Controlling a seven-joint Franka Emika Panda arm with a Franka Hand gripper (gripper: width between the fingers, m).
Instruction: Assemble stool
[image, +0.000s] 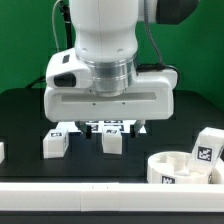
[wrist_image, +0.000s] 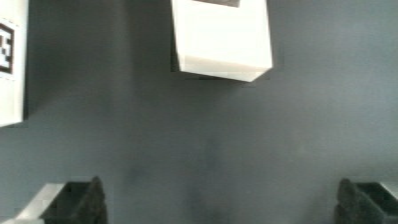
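Though only the exterior view catches the seat, the wrist view shows the claw spread wide

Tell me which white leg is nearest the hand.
The middle leg, right below the open hand. The second leg lies toward the exterior view's left; the third leg is by the seat, toward the exterior view's right.

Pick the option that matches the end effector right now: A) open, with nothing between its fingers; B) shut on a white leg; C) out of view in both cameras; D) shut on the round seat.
A: in the wrist view the end effector has its fingers wide apart over bare table, and the nearest white leg lies clear of them.
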